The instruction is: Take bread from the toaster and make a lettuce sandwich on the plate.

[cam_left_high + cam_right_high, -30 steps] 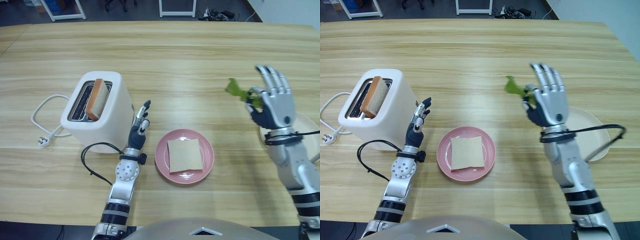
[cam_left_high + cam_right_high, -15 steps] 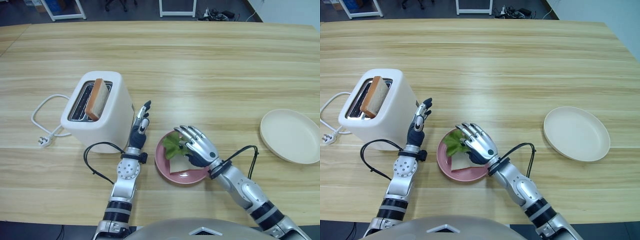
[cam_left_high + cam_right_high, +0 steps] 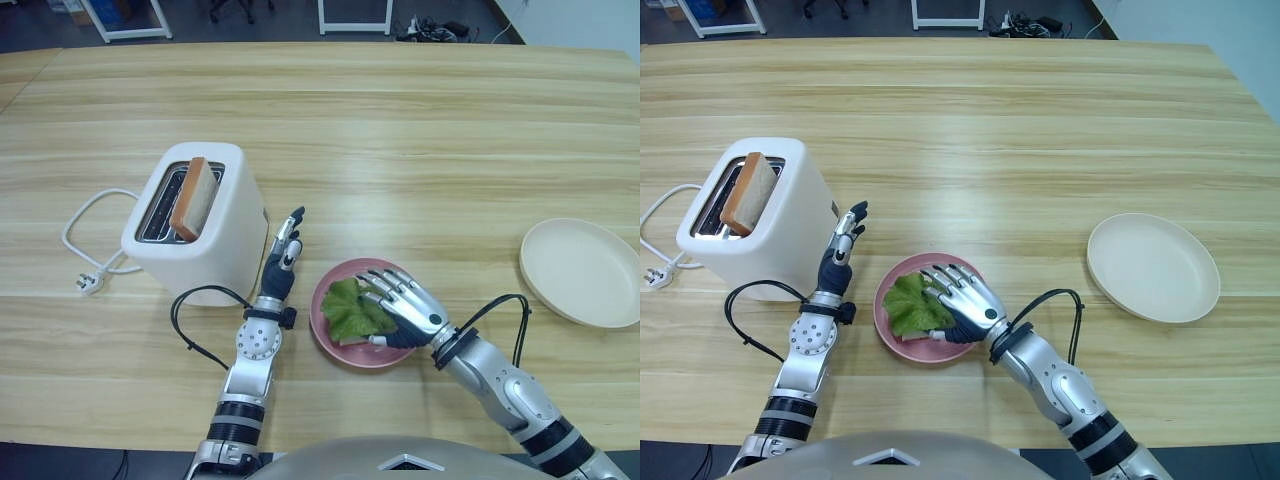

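Over the pink plate (image 3: 350,356), the right hand (image 3: 408,310) now rests its fingers (image 3: 384,291) spread flat on the lettuce (image 3: 343,308), which a second ago hung pinched high to the plate's right; the filling step looks done. Left of the plate, the left hand (image 3: 279,268) keeps its fingers straight and empty beside the toaster (image 3: 200,240), whose slot holds the remaining bread (image 3: 190,198).
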You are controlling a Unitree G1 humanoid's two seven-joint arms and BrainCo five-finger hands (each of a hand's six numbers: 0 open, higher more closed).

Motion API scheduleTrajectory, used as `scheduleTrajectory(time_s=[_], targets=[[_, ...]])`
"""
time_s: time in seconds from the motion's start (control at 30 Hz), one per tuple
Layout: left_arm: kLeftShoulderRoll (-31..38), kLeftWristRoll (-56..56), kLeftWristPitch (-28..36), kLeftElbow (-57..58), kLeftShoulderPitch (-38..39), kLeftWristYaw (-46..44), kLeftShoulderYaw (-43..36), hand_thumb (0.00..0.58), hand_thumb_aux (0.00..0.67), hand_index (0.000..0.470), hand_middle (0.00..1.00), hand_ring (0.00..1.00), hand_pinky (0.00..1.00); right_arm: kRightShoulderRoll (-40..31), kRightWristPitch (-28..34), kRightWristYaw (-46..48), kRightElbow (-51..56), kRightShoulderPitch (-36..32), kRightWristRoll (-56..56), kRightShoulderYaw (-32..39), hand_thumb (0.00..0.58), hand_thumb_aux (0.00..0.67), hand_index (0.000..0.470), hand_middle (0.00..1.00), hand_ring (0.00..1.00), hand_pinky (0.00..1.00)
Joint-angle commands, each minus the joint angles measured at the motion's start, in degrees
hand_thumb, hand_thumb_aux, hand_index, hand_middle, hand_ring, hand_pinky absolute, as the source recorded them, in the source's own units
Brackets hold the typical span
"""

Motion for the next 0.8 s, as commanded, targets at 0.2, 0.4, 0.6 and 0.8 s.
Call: scheduleTrajectory(time_s=[0.2, 0.4, 0.6, 0.8], targets=[[2.08, 8.01, -3.33, -7.24, 1.13, 4.31, 1.33, 0.000, 0.000, 0.000, 0.00, 0.00, 0.00, -0.04, -1.53, 3.90, -8.57, 0.11, 19.61, -13.39, 0.000, 0.000, 0.000, 0.00, 0.00, 0.00], [8.33, 31.81, 0.04, -32.14, 0.62, 14.47, 16.39, 0.000, 0.000, 0.000, 0.00, 0.00, 0.00, 11.51, 4.97, 2.42, -9.62, -1.56, 43.97, -26.01, 0.000, 0.000, 0.000, 0.00, 0.00, 0.00], [14.96, 41.32, 17.31, -28.86, -0.11, 11.60, 26.07, 0.000, 0.000, 0.000, 0.00, 0.00, 0.00, 13.95, 7.04, 3.26, -7.75, -1.33, 47.09, -27.73, 0.000, 0.000, 0.000, 0.00, 0.00, 0.00], [16.91, 39.26, 25.41, -23.37, 3.22, -0.12, 21.35, 0.000, 0.000, 0.000, 0.00, 0.00, 0.00, 15.25, 6.68, 2.18, -7.82, -1.43, 47.81, -29.98, 0.000, 0.000, 0.000, 0.00, 0.00, 0.00]])
